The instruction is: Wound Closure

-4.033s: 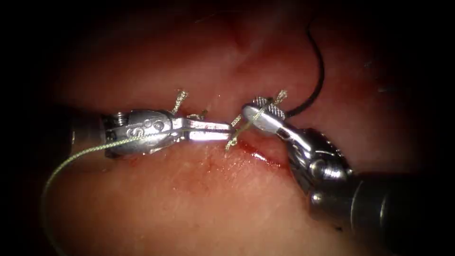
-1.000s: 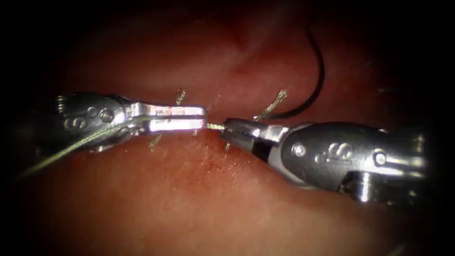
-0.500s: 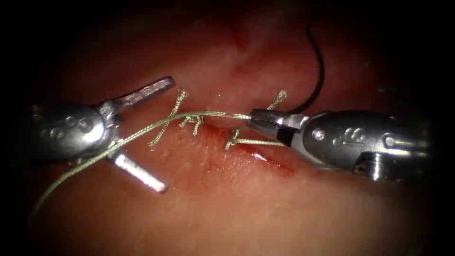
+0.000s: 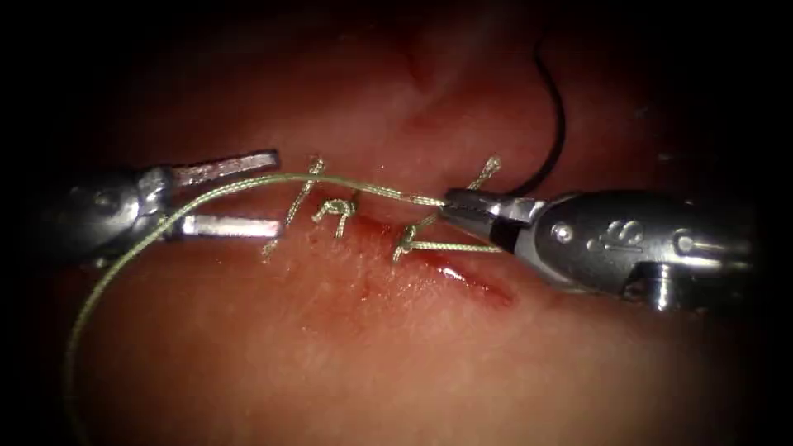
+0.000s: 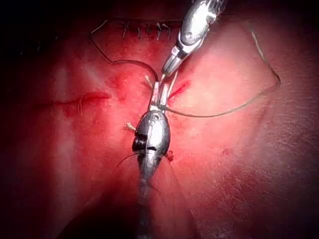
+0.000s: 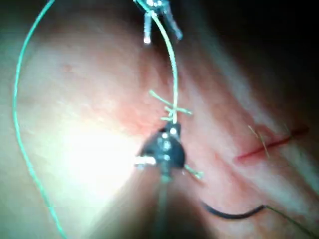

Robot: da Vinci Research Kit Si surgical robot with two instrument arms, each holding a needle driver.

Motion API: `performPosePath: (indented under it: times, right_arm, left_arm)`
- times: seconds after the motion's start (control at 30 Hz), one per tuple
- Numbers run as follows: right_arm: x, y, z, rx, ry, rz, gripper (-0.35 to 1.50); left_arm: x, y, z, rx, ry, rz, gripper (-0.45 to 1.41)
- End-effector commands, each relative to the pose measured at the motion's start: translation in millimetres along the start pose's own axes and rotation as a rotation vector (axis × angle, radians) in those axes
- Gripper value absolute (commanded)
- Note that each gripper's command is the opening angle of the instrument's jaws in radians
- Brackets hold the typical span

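My right tool [image 4: 447, 202] comes in from the right with its jaws shut on the pale thread [image 4: 248, 180] just above the cut [image 4: 471, 281]. From that grip the thread arcs left, passes between the two parted jaws of my left tool [image 4: 278, 192], and drops away in a long loop. The left jaws are open and hold nothing. A short strand runs from the right tool to a knot [image 4: 405, 244] at the cut's edge. The dark curved needle [image 4: 555, 124] lies free on the tissue behind the right tool, held by neither tool. It is also the dark curve [image 6: 229, 213] in the right wrist view.
A tied stitch [image 4: 334, 210] with cut ends sits left of the knot. Red fluid wets the cut's right end. The left wrist view shows my left tool [image 5: 158, 97], the right tool [image 5: 192, 30] and a row of earlier stitches [image 5: 144, 30].
Earlier both tools held the thread close together. The left jaws then let go, swung wide and have now narrowed around the thread. The left tool has drawn back left; the right tool keeps its grip.
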State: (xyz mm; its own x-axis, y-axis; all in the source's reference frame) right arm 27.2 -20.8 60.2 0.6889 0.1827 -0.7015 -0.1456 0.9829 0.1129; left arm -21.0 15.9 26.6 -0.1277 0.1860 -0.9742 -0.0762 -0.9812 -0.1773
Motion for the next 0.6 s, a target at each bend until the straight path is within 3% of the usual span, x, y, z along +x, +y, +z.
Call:
performPosePath:
  times: [0.03,0.33,0.47,0.5,0.53,0.57,0.6]
  right_arm:
    - [0.2,-0.1,0.8,0.0,0.003,0.001,-0.35]
    - [0.3,-0.7,0.4,0.008,0.008,-0.002,-0.35]
    - [0.7,-1.2,-0.5,0.038,0.066,0.033,-0.35]
    - [0.8,-1.3,-0.8,0.037,0.082,0.052,-0.06]
    - [1.0,-1.3,-1.4,0.034,0.107,0.067,0.49]
    - [1.1,-1.2,-1.9,0.032,0.128,0.07,0.78]
    - [1.3,-1.1,-2.5,0.024,0.153,0.074,0.91]
  left_arm:
    - [-0.5,0.0,0.4,-0.007,0.003,0.012,-0.45]
    - [-0.2,0.2,-0.2,-0.006,0.014,0.046,-0.45]
    - [-0.3,0.1,-0.2,-0.005,0.015,0.051,-0.45]
    - [-0.3,-0.1,-0.2,-0.006,0.015,0.051,-0.45]
    - [-0.4,-0.3,-0.2,-0.001,0.011,0.05,-0.45]
    - [-0.6,-0.6,-0.3,0.005,0.008,0.056,-0.45]
    - [-0.8,-0.9,-0.4,0.007,0.007,0.056,-0.45]
